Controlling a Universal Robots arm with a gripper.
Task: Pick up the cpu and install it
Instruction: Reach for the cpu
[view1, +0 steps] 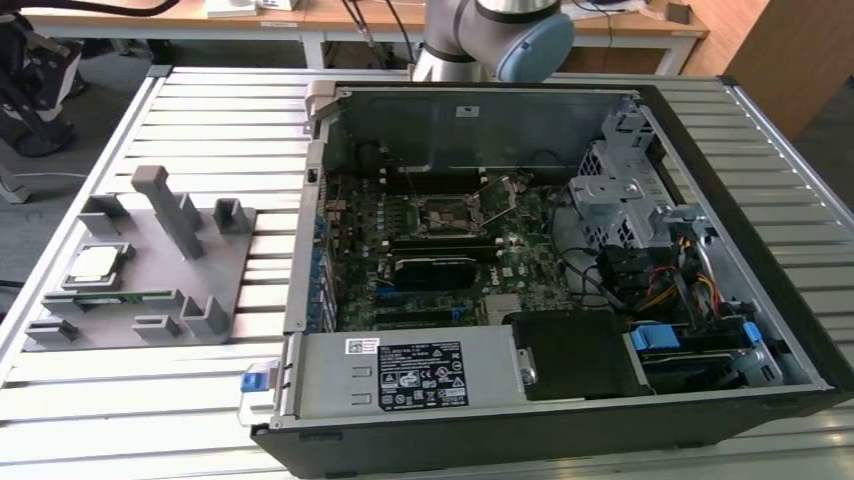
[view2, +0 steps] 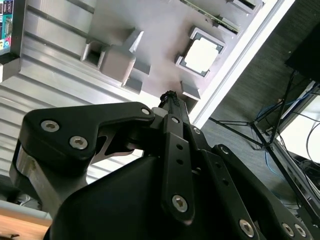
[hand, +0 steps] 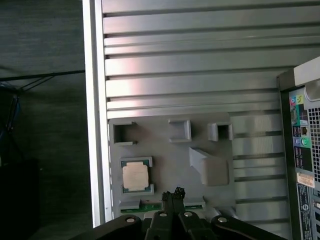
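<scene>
**Setting.** Slatted metal bench (view1: 214, 110) in a workshop, with wooden desks along the far side.

**1. Gripper** (hand: 172, 192). Black linkage, hanging above the bench in both wrist views. The jaws are together with nothing between them. The tips sit over the edge of the grey fixture tray (hand: 165, 150), near the cpu and clear of it.

**2. Cpu** (hand: 135, 176). Silver top with a thin green rim. It lies flat in a corner-walled pocket of the tray, at the exterior view's left, outside the computer. It has not been picked up.

**3. Memory stick** (hand: 150, 205). Narrow and green, it lies in a slot just beside the cpu pocket.

**4. Computer case** (view1: 481, 120). It lies open on its side, to the exterior view's right of the tray and well apart from the cpu. The socket (view1: 447, 212), mid-board, looks empty.

**5. Arm** (view1: 461, 45). It rises at the far edge of the case.

**Hazards, as judged.**
- With the jaws together, a descent would press on the lid instead of straddling it.
- An off-centre approach could catch the pocket walls or the memory stick, tipping the chip.
- The chip is thin, with little edge to grip, so it could slip or tilt in a shallow hold.
- Set down tilted or turned the wrong way, it could damage the socket contacts.
- The case wall stands between tray and socket, so a low carry could clip it.
</scene>
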